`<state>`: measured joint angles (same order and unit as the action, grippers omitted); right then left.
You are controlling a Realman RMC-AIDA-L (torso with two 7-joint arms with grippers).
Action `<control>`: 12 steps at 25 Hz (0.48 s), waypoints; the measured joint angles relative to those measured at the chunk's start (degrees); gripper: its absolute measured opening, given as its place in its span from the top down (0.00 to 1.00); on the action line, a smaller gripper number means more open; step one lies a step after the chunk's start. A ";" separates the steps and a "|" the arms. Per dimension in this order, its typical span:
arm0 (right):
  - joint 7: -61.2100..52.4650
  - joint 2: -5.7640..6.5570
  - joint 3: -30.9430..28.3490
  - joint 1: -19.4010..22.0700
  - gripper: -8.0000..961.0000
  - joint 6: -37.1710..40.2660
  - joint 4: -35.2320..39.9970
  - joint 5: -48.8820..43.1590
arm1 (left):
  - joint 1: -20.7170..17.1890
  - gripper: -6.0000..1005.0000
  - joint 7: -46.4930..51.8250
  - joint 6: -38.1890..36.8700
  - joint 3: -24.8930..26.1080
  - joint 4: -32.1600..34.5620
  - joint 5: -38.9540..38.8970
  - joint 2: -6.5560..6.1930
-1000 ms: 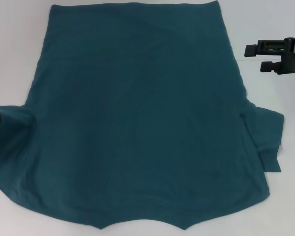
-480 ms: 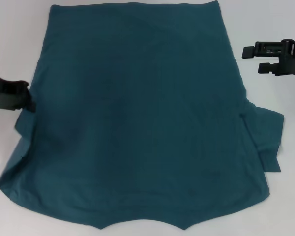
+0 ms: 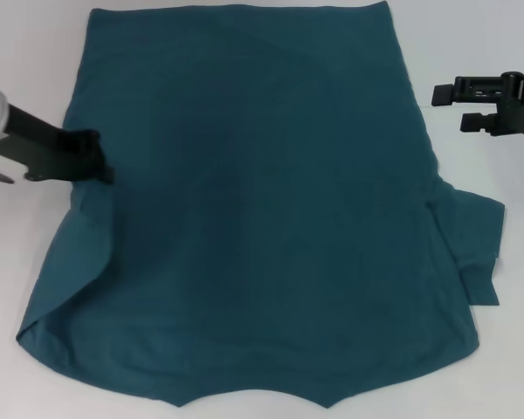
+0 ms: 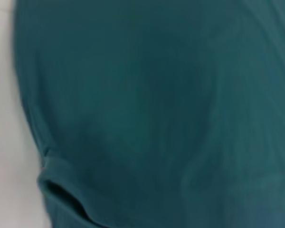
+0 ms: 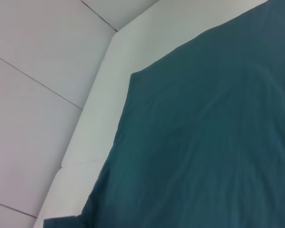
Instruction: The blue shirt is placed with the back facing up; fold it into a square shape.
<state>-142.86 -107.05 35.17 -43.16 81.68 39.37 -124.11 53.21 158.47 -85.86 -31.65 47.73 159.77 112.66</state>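
The blue shirt (image 3: 262, 218) lies plain side up across the white table, its hem at the far edge and its neckline at the near edge. My left gripper (image 3: 103, 169) is over the shirt's left side, shut on the left sleeve, which is folded inward over the body. The fold runs down from the gripper to the near left corner (image 3: 35, 327). The right sleeve (image 3: 473, 237) still lies partly under the body. My right gripper (image 3: 450, 106) hovers open beside the shirt's right edge, off the cloth. The left wrist view is filled by the shirt (image 4: 156, 95), and the right wrist view shows the shirt (image 5: 204, 142) at a corner.
Bare white table (image 3: 22, 78) shows to the left and right of the shirt. In the right wrist view the table edge (image 5: 92, 137) borders a grey tiled floor (image 5: 33, 57).
My left gripper has come in from the left edge and moved right over the shirt, drawing the left sleeve inward onto the body. The right gripper has barely moved.
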 joint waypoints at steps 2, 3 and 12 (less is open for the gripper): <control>0.01 0.05 0.30 0.09 0.02 -0.10 0.00 0.00 | 0.42 0.93 -2.23 0.19 -0.39 -1.82 -1.42 -0.08; 0.03 0.07 0.50 0.09 0.02 -0.14 0.00 0.00 | 0.59 0.93 -3.23 0.20 -0.73 -2.54 -1.75 -0.17; 0.77 0.27 5.04 0.04 0.02 -0.82 0.01 0.00 | -0.51 0.81 -13.73 0.15 -3.47 1.45 -4.17 2.30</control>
<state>-142.10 -106.77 40.21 -43.12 80.86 39.38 -124.11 52.70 144.74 -85.70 -35.12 49.18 155.60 114.95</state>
